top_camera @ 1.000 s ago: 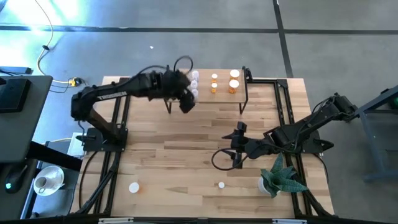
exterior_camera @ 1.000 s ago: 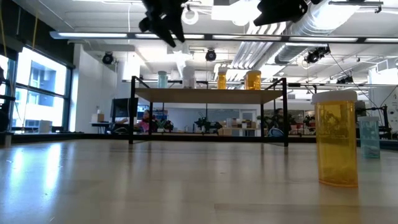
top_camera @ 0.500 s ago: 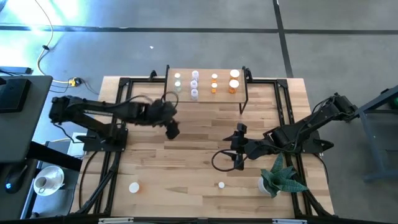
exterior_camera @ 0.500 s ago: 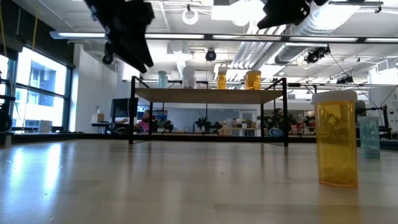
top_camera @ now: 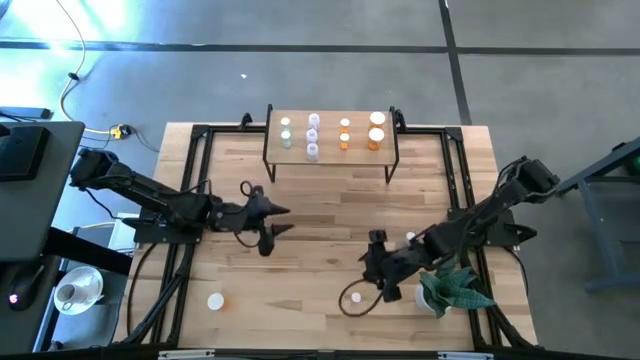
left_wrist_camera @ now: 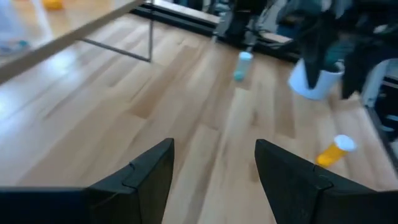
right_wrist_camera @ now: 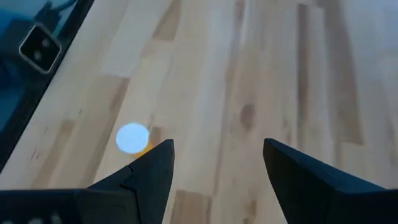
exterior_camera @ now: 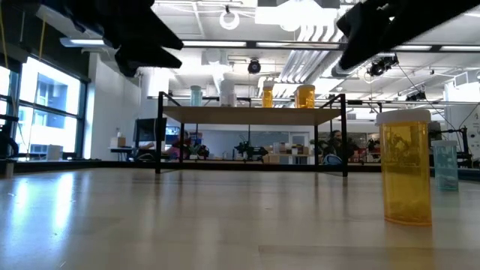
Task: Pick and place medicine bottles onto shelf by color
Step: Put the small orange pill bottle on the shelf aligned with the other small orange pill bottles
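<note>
Both grippers, left (top_camera: 280, 220) and right (top_camera: 385, 275), hung open and empty above the table (top_camera: 320, 205); nine medicine bottles (top_camera: 313, 135) stood on the shelf (top_camera: 330, 158) at its far edge.

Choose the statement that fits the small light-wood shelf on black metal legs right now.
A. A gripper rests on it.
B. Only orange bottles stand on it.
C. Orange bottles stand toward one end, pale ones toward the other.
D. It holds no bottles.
C: on the small light-wood shelf, orange bottles stand at one end and pale bottles at the other, with no gripper on it.
</note>
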### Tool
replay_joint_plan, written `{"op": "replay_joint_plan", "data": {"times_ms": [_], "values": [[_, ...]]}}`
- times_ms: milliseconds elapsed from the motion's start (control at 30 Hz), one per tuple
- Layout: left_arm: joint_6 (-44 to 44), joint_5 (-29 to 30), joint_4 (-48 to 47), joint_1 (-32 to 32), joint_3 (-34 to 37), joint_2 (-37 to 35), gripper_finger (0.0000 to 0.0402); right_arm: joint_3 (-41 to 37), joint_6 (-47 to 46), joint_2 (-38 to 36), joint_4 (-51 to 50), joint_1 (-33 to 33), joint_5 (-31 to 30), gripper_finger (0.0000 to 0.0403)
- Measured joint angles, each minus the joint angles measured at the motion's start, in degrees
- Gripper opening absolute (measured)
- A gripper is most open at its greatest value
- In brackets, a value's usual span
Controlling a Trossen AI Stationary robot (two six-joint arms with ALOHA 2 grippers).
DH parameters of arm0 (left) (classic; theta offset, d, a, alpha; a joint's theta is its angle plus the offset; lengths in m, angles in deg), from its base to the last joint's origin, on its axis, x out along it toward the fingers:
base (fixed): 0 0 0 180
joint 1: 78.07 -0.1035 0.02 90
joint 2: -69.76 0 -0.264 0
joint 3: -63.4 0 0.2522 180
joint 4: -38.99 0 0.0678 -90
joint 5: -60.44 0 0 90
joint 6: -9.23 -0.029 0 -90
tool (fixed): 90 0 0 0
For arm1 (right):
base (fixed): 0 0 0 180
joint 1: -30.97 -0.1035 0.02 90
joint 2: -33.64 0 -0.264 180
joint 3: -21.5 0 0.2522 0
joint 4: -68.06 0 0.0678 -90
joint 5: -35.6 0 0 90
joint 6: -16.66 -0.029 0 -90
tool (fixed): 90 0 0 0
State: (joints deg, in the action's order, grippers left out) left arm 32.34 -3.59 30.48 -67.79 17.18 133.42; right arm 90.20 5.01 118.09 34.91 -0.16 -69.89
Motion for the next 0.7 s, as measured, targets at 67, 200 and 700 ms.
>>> {"op": "replay_joint_plan", "data": {"times_ms": [67, 200, 700], "values": [[0.5, -1.5, 1.1, 1.1, 0.3, 0.0, 0.0213, 0.0, 0.4, 2.0, 1.3, -0.8, 0.9, 0.0238], [0.7, -5.0, 2.0, 3.0, 0.3, -0.2, 0.0213, 0.0, 1.6, 5.6, 5.8, -1.9, 5.3, 0.0238], [0.3, -5.8, 5.6, 6.3, 0.3, -0.3, 0.0213, 0.0, 2.7, 13.6, 14.0, -2.6, 9.9, 0.0238]]}}
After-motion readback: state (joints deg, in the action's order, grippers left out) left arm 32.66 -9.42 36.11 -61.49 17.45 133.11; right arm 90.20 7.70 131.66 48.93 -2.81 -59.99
